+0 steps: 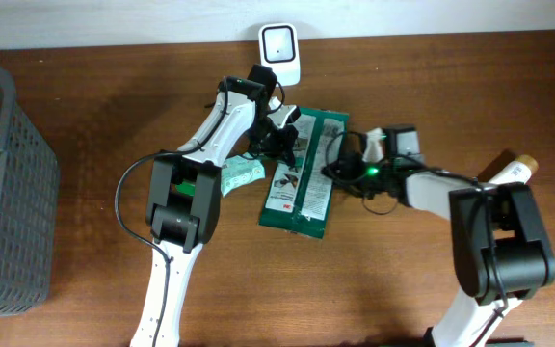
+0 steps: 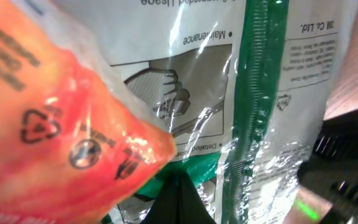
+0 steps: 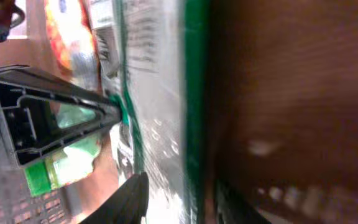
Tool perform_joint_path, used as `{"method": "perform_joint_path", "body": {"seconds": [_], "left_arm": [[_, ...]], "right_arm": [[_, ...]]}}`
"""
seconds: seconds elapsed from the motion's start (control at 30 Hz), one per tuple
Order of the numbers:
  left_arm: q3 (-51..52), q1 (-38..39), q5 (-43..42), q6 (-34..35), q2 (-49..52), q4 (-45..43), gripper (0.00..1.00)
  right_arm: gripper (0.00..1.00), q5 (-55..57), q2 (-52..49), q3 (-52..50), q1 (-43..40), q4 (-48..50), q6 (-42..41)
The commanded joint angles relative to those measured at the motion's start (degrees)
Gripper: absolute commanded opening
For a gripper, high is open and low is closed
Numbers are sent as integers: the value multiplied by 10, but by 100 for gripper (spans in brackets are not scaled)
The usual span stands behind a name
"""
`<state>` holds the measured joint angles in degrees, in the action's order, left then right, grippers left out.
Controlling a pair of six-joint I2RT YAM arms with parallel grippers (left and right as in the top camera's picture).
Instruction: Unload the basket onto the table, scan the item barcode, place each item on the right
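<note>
Orange packet [image 2: 61,112] close to the left wrist lens; one green package [image 1: 306,178] flat on the table [image 1: 85,87] beyond it.

Item count: one green package, lying at table centre just below the one white scanner [image 1: 280,46]. Left gripper [image 1: 279,140] is over the package's upper left edge, jaws fully closed; a hold on the orange packet cannot be confirmed. Right gripper [image 3: 180,194] has its jaws partly apart astride the package's right edge; contact cannot be confirmed. One teal pouch [image 1: 242,175] lies just beside the package's left side. One grey basket [image 1: 13,145] stands far left. One white tube [image 1: 511,169] lies far right, partly hidden by the right arm. Both arms mask parts of the package from overhead.
</note>
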<state>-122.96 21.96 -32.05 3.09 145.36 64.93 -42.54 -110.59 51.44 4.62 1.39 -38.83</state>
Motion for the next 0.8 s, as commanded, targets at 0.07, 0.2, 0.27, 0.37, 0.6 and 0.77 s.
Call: {"method": "perform_joint_path", "body": {"seconds": [0.07,0.2,0.27,0.37,0.6,0.77], "left_arm": [[2,3,-19,3,28,-2,0],[2,-2,-72,-2,28,-2,0],[2,-7,-110,-18,28,-2,0],[2,-17,-146,-18,28,3,0],[2,-23,-157,-19,28,3,0],[2,-23,-145,-19,28,3,0]], "right_arm": [[44,-40,-5,-7,-4,-77,59],[54,-42,-8,-7,52,-22,58],[54,-42,-15,-7,69,16,58],[48,-43,-18,-7,73,54,58],[18,-62,-17,-6,56,111,58],[18,-34,-17,-6,55,131,32]]}}
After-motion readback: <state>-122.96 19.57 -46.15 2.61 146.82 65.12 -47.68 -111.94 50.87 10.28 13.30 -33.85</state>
